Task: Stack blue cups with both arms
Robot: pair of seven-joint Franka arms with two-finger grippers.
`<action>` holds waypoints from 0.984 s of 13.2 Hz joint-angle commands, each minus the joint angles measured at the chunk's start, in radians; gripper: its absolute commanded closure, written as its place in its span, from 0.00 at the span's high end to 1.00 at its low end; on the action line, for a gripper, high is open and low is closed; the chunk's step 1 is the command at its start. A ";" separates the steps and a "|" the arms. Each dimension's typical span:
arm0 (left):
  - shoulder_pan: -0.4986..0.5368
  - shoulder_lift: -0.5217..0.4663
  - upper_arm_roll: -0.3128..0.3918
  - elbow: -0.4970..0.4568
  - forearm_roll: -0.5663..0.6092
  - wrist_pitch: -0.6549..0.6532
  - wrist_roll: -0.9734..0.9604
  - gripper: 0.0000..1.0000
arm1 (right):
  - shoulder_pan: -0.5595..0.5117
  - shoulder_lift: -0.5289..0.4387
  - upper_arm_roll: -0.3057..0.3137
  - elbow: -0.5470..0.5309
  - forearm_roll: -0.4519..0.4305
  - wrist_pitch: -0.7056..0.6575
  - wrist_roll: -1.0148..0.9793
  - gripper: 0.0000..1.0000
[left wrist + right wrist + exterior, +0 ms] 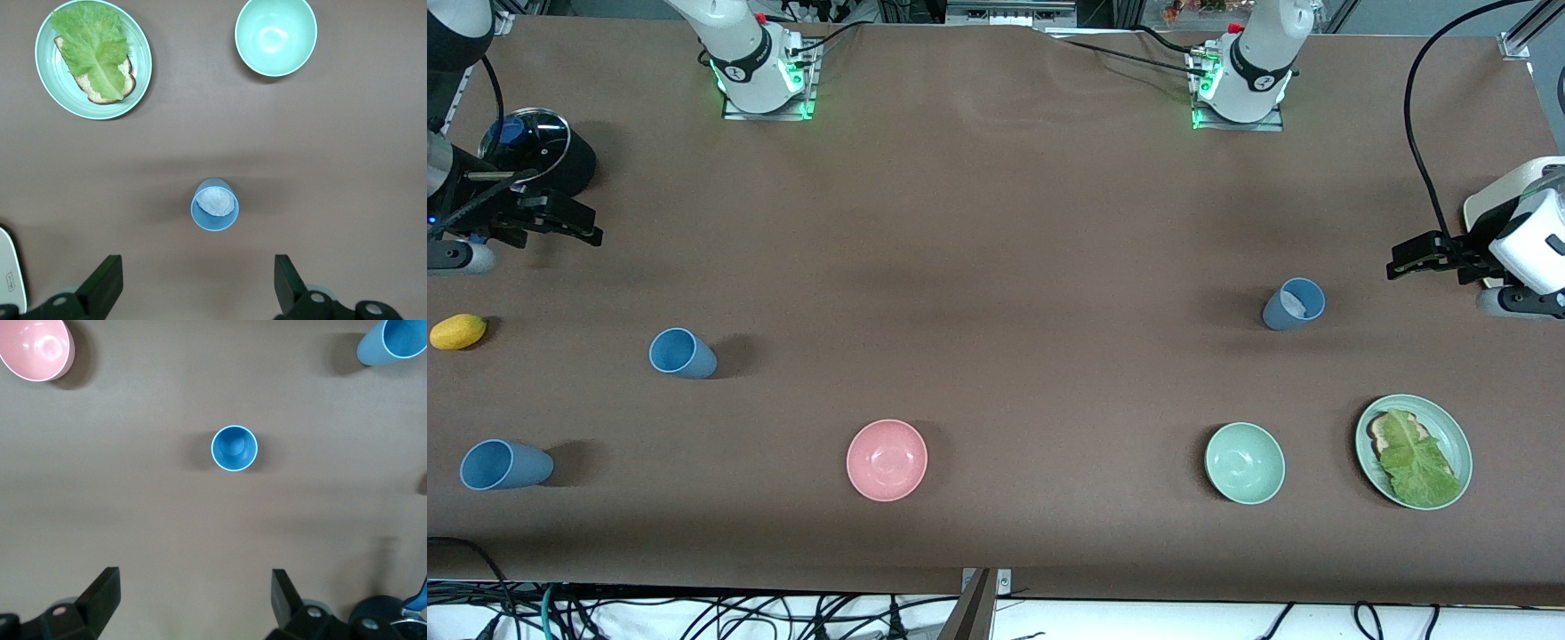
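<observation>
Three blue cups stand apart on the brown table. A grey-blue cup [1294,304] [215,205] with a whitish patch inside is toward the left arm's end. A sky-blue cup [682,353] [234,448] is toward the right arm's end, and another blue cup [505,465] [393,343] sits nearer the front camera than it. My left gripper [1396,258] [197,287] hangs open and empty over bare table beside the grey-blue cup. My right gripper [591,227] [193,600] is open and empty too, over bare table by the black pot.
A pink bowl [887,460] [35,347] and a mint-green bowl [1245,463] [275,35] sit near the front edge. A green plate [1458,436] [140,80] holds bread and lettuce. A yellow fruit [458,331] and a lidded black pot [538,147] are at the right arm's end.
</observation>
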 commanded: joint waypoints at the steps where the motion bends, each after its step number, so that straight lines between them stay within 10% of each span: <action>1: 0.001 -0.001 0.001 0.008 0.009 -0.005 0.009 1.00 | -0.009 0.004 0.001 -0.008 0.012 0.048 -0.004 1.00; 10: 0.013 0.076 0.001 -0.009 0.009 0.018 0.005 1.00 | -0.025 0.184 -0.007 0.011 0.007 0.088 -0.005 1.00; 13: 0.024 0.021 0.001 -0.246 0.009 0.246 0.007 1.00 | -0.038 0.239 -0.012 0.012 0.006 0.134 -0.017 1.00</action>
